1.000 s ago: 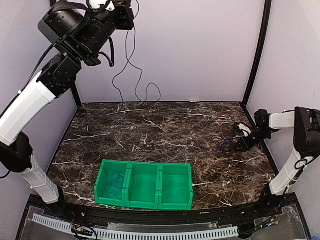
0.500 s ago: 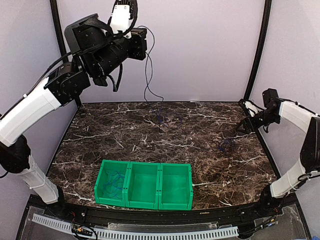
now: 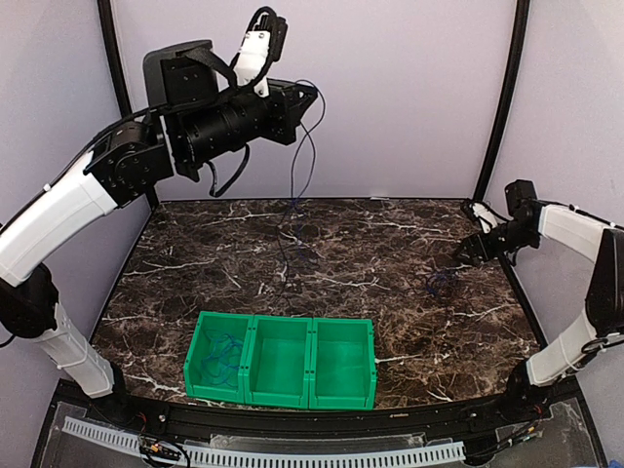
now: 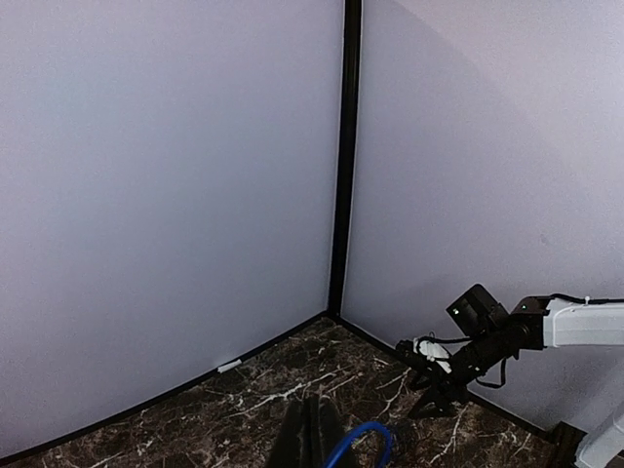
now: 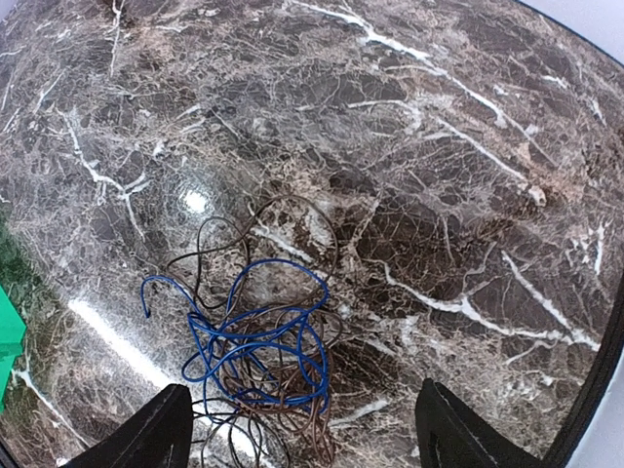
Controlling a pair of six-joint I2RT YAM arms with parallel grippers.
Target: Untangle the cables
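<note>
Left claw [image 3: 310,97] swung lower, pinching blue cable [image 4: 351,439] hanging vertically, right claw [image 5: 302,429] wide above tangle [image 5: 258,341]

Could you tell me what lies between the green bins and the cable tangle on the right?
Only bare marble table lies between the green bins and the cable tangle; the top view shows it.

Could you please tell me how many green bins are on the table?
3, in a row near the front edge: the left bin holding thin blue cable, the middle bin and the right bin look empty.
</note>
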